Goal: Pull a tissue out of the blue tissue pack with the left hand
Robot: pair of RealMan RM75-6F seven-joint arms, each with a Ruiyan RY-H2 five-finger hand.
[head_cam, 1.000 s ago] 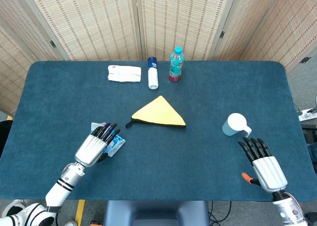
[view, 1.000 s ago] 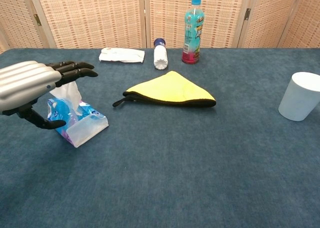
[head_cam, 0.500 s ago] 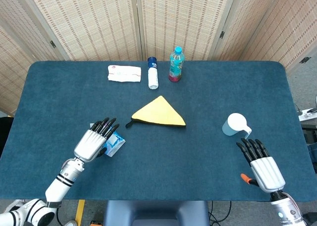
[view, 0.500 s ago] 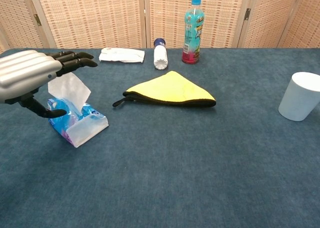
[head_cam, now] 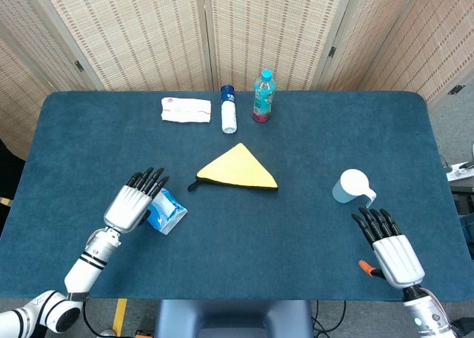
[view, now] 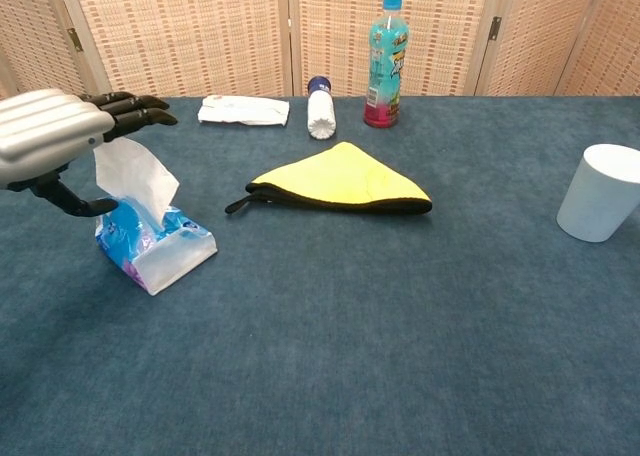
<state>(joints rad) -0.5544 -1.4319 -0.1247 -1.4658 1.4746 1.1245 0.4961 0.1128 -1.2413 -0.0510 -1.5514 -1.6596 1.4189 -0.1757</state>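
Left hand (view: 50,136) shifted level since a second ago, pinching tissue (view: 135,179), now drawn taller from blue tissue pack (view: 150,244) just below; extraction under way, not complete.

No legible text is seen; the label on the turquoise plastic bottle (view: 384,48) is too blurred to be read.

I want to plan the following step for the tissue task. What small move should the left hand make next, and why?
Probably lift the left hand up and away from the blue tissue pack. The white tissue stands tall out of the pack and its top reaches the hand, but its lower end is still inside the opening, so it is not yet free. Whether the fingers truly pinch it, the views do not settle.
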